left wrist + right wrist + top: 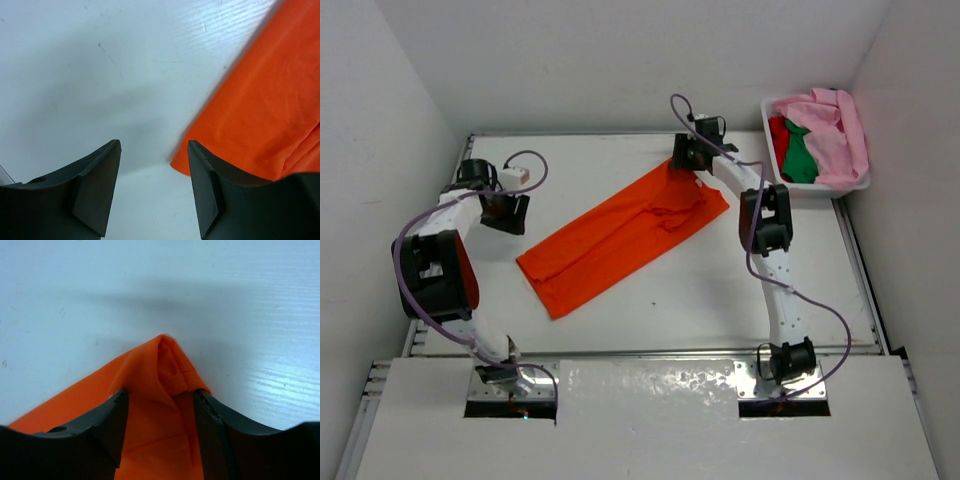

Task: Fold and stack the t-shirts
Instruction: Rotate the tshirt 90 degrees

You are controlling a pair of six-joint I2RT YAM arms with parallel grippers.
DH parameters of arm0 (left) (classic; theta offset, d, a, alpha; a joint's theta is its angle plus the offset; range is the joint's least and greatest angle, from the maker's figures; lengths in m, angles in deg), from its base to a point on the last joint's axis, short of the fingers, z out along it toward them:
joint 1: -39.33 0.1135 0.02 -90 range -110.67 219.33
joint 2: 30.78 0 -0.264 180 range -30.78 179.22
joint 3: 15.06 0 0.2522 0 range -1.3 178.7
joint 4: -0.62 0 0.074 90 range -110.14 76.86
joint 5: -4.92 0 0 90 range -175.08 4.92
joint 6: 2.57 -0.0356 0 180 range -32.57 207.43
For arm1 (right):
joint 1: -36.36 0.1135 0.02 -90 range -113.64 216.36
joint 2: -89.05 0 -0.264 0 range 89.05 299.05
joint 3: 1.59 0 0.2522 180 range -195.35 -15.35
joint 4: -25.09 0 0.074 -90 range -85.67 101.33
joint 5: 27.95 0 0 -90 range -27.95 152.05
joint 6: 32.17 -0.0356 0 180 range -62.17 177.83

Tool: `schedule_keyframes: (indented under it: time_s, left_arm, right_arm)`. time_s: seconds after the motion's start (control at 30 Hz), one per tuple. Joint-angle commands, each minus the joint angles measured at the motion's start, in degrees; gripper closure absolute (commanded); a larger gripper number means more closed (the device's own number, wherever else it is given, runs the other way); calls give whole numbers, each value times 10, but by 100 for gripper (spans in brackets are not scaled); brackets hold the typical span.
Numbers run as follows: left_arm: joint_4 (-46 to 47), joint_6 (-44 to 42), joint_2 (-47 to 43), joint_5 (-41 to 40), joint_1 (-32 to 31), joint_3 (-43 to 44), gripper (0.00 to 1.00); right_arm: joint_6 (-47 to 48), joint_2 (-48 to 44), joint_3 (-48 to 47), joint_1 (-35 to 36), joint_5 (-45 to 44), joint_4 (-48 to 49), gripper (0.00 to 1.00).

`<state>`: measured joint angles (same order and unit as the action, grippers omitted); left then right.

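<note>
**Table** [650,300]: white work surface enclosed by white walls, both arm bases at its near edge.

**Orange t-shirt** [620,240]: lies mid-table, already doubled lengthwise into a long band that runs diagonally from near left to far right. Its sleeve area is rumpled toward the far end. The cloth looks light, limp and thin, so it would probably sag and crease wherever it is not supported. Corners and hemmed edges appear the best places to take hold, ideally two at once so that the band stays taut while its length is folded over.

**Basket** [820,190]: white, in the far right corner. It holds the pink t-shirt [835,130], which spills over the rim, with the green t-shirt [802,150] and the red t-shirt [778,130] bunched beside it. All three are unfolded.

**Right gripper** [161,392]: at the band's far corner. Its fingers stand apart astride a hemmed peak of orange cloth, which lies between them without looking squeezed.

**Left gripper** [154,145]: over bare table beside the band's near-left end. Its fingers are spread with nothing between them, and an orange corner lies just beside one finger.

**Markings**: a small white label shows on the orange t-shirt, but no brand or legible writing shows on the shirts, the basket or the arms.
</note>
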<state>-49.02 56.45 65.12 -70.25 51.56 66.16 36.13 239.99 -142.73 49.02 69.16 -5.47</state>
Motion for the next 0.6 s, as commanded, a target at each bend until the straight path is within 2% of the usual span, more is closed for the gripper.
schedule_keyframes:
  time_s: [0.0,0.1,0.23,0.33,0.4,0.43,0.47,0.53,0.57]
  left_arm:
    - [-41,5,-10,-1,8,3,46]
    - [-25,-8,4,-12,8,-20,46]
    - [26,-14,19,-17,7,-41,46]
    - [39,-14,37,-4,5,-28,46]
    - [44,-19,48,10,5,-15,46]
    - [51,-19,56,9,3,-13,46]
    - [53,-21,61,10,3,-7,46]
    - [55,-29,73,11,-2,-4,47]
    - [56,-36,75,14,-5,-9,47]
  right_arm:
    - [10,-46,19,-2,-4,59,45]
    - [34,-111,47,-3,-25,63,41]
    - [48,-186,79,-3,-86,-11,39]
    - [39,-265,179,-3,-156,-55,43]
    - [25,-320,274,-4,-188,-68,52]
    - [4,-335,335,-4,-193,-70,67]
    - [-8,-360,363,-4,-202,-75,75]
    - [-33,-376,430,-4,-200,-70,88]
    - [-43,-380,443,-4,-199,-68,90]
